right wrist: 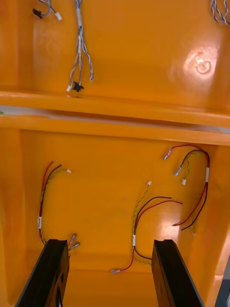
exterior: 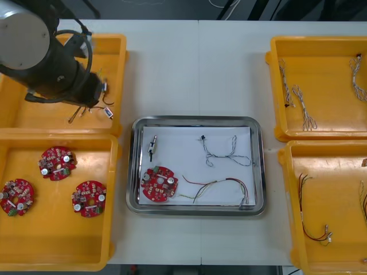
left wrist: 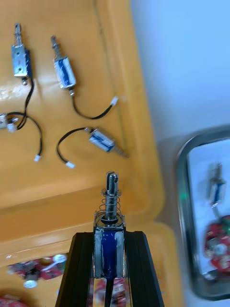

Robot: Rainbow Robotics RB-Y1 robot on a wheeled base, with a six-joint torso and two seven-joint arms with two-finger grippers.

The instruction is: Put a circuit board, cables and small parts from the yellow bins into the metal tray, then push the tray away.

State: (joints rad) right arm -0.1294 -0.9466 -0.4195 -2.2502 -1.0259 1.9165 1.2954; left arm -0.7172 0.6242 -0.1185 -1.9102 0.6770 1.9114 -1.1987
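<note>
Clamped in L pincer [left wrist: 109, 240]: small metal part [left wrist: 110, 206], body between fingers, spring and pin poking out ahead. Hanging above rim of yellow bin [left wrist: 148, 192] left of metal tray [left wrist: 184, 153], far side. Lying in tray: circuit board [exterior: 159, 184], another small part [exterior: 152, 147], two cables [exterior: 226, 152]. R pincer [right wrist: 110, 243] spread wide, nothing held, over red-yellow cables [right wrist: 143, 216] in bin right of tray, near side. Risks: narrow grip on smooth body, so slip or swivel poss. in transit; black lead underneath could snag bin wall; release too close to board = part landing on it.
</note>
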